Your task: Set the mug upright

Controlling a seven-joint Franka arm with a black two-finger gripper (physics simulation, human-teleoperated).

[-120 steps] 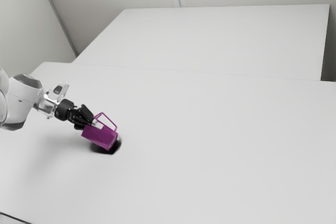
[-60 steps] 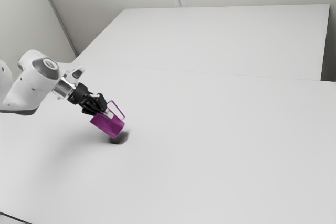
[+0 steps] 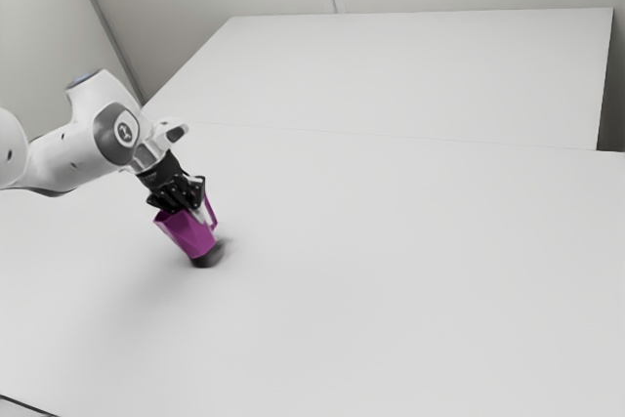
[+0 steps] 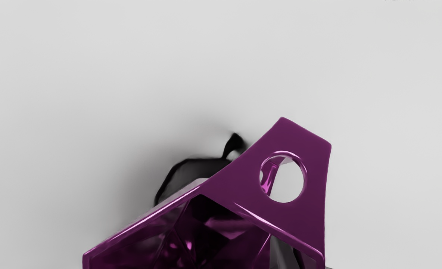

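I have the mug (image 3: 186, 230) in the gripper (image 3: 201, 211), close over the surface (image 3: 391, 290). In the exterior view it leans, mouth up toward the exterior view's left and lower end toward its right, with a dark shadow (image 3: 208, 258) right by that end; I can't tell for sure whether any part touches down. My fingers (image 4: 284, 254) look closed on the mug's wall, one inside the mouth and the other outside, close by the handle (image 4: 316, 179). In the wrist view the rim (image 4: 142, 221) faces my camera.

I read this as the righting step: mug in hand, not yet upright. Next I'd want to swing the wrist until the hand points nearer straight down and the base sits level, then lower gently and let go only once it rests flat. Release at this lean and it could tip back over; press down and an edge might catch, twisting the wall in my grip
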